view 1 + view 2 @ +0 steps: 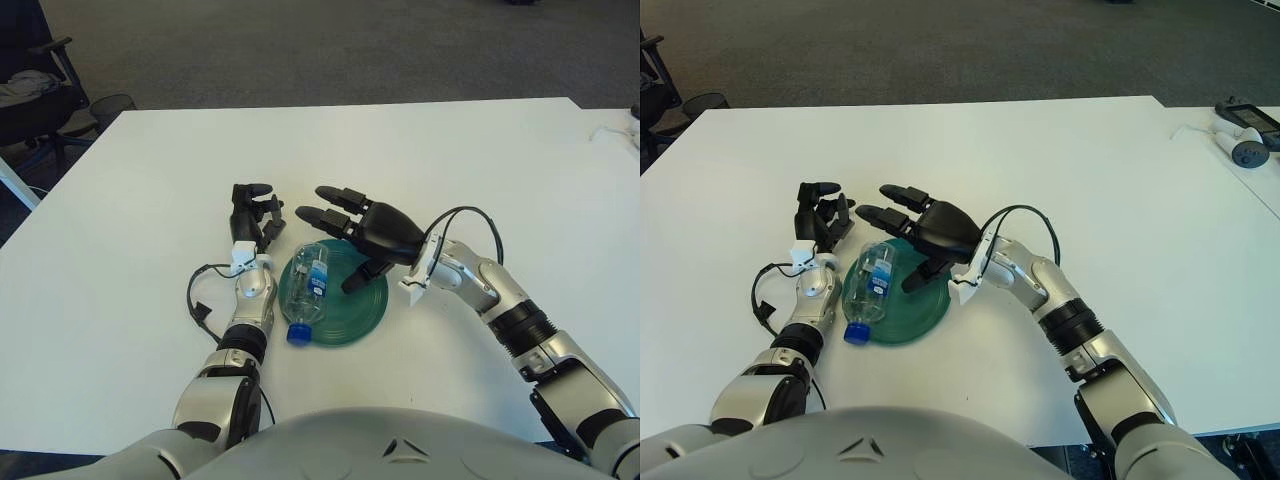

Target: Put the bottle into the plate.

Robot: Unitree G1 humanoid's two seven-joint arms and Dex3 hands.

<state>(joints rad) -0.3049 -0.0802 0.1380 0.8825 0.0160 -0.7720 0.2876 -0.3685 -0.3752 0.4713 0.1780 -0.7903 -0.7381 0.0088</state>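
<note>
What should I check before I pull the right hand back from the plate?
1. Right hand released: ok, fingers spread, holding nothing, above the far side of the green plate.
2. Bottle on plate: ok, it lies on its side across the plate's left part.
3. Bottle fully inside rim: not ok, the blue cap sticks out past the near-left edge.
4. Bottle settled: cannot tell from one moment.
5. Left hand out of the way: ok, it shows beside the plate's left edge, holding nothing.
6. Thumb clear of bottle: cannot tell, it points down close to it.
</note>
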